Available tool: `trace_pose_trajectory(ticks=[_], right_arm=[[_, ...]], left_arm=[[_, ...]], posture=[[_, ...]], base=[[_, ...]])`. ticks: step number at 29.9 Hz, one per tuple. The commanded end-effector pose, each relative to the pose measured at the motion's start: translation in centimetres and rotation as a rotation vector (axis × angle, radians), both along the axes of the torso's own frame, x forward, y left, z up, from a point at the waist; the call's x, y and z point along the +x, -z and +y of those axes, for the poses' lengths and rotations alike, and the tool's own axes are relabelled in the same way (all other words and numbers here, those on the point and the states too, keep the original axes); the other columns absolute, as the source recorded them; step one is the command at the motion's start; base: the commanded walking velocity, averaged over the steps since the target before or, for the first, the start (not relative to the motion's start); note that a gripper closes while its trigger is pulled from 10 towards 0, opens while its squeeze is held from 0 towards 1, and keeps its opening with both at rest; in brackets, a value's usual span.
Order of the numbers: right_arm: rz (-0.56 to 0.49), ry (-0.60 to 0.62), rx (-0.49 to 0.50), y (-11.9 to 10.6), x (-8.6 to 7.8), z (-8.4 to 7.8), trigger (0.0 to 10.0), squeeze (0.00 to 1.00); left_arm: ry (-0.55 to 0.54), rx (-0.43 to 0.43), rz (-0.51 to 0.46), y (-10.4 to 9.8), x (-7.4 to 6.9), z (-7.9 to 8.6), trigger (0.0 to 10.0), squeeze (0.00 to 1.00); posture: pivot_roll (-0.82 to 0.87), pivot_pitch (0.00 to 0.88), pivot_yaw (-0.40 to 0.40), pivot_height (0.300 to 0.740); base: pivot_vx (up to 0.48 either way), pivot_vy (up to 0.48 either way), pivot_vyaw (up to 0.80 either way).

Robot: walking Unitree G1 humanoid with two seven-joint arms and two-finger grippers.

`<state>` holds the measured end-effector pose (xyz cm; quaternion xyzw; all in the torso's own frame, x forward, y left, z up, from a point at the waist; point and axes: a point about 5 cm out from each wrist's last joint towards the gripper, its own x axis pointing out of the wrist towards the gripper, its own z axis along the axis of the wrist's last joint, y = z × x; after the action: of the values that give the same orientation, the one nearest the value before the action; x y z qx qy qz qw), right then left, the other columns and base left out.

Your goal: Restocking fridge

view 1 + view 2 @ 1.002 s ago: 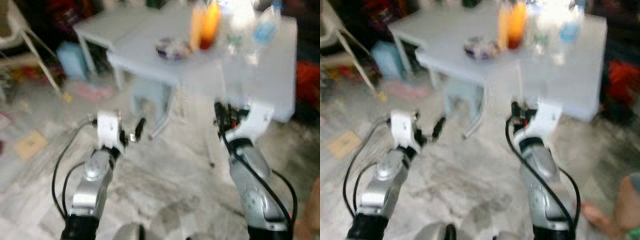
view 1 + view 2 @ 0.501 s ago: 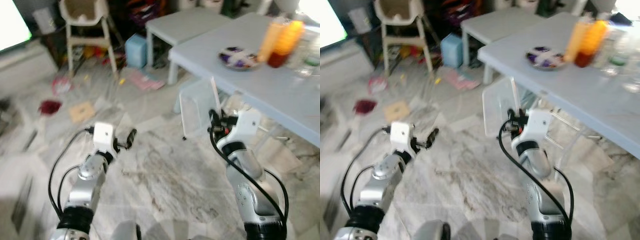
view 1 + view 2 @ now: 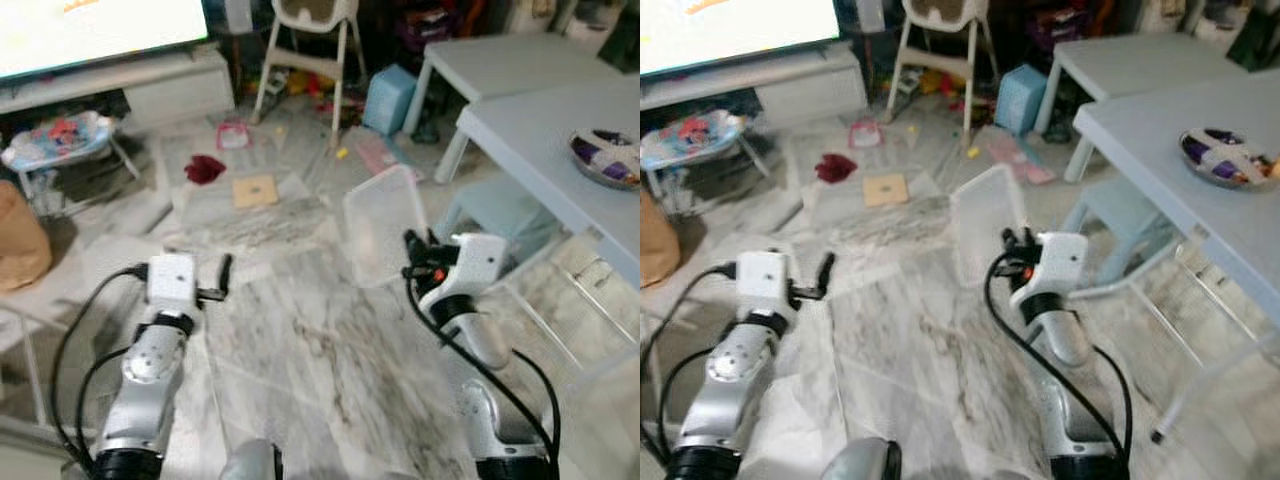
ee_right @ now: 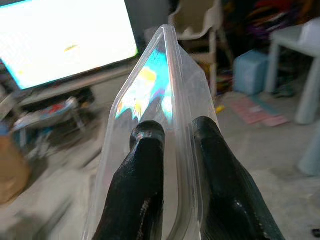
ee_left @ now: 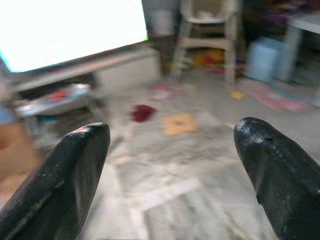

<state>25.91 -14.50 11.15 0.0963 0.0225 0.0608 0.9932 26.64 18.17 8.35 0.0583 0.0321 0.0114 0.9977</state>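
A clear plastic tray (image 3: 385, 225) stands on edge in front of me, pinched at its rim by my right gripper (image 3: 418, 255). In the right wrist view the two black fingers (image 4: 145, 165) clamp the tray's thin edge (image 4: 150, 95) between them. My left gripper (image 3: 222, 275) is held out over the marble floor, open with nothing in it. Its wide-apart fingertips (image 5: 75, 160) frame the floor in the left wrist view.
A grey table (image 3: 540, 130) with a plate (image 3: 607, 158) stands at the right, a low stool (image 3: 490, 205) under it. Ahead are a bright TV (image 3: 90, 30), a high chair (image 3: 305, 40), a blue box (image 3: 390, 98) and floor litter (image 3: 255, 190). A brown bag (image 3: 20, 245) sits left.
The camera has swung left: the table with bottles slid off to the right, and the TV and high chair came into view. Both grippers keep their states.
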Motion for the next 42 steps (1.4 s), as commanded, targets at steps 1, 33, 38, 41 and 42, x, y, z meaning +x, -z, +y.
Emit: trace_pose_trajectory(ticks=[1, 33, 38, 41, 42], right_arm=[[-0.026, 0.012, -0.004, -0.6, 0.1, -0.5, 10.0, 0.0], [-0.045, -0.028, -0.037, -1.4, 0.1, -1.0, 10.0, 0.0], [-0.042, -0.046, -0.035, -1.3, 0.0, -0.7, 10.0, 0.0], [-0.041, -0.055, -0.036, -1.2, 0.0, -0.6, 10.0, 0.0], [-0.041, -0.058, -0.034, -1.3, 0.1, -0.5, 10.0, 0.0]], left_arm=[[-0.047, 0.004, 0.005, -0.1, 0.1, 0.3, 10.0, 0.0], [-0.291, 0.037, -0.001, -0.9, 2.3, 2.9, 10.0, 0.0], [-0.291, 0.024, 0.02, -0.4, 2.2, 2.4, 10.0, 0.0], [-0.289, 0.022, 0.019, -0.4, 2.2, 2.4, 10.0, 0.0], [-0.286, 0.023, 0.017, -0.4, 2.3, 2.4, 10.0, 0.0]], posture=[[-0.02, 0.051, 0.009, 0.74], [-0.05, 0.069, -0.002, 0.74], [-0.05, 0.069, -0.003, 0.74], [-0.05, 0.069, -0.004, 0.74], [-0.05, 0.067, -0.004, 0.74]], base=[[0.0, 0.0, 0.8], [0.034, 0.0, 0.8], [0.297, 0.0, 0.8], [0.256, 0.0, 0.27], [0.277, 0.0, 0.0]])
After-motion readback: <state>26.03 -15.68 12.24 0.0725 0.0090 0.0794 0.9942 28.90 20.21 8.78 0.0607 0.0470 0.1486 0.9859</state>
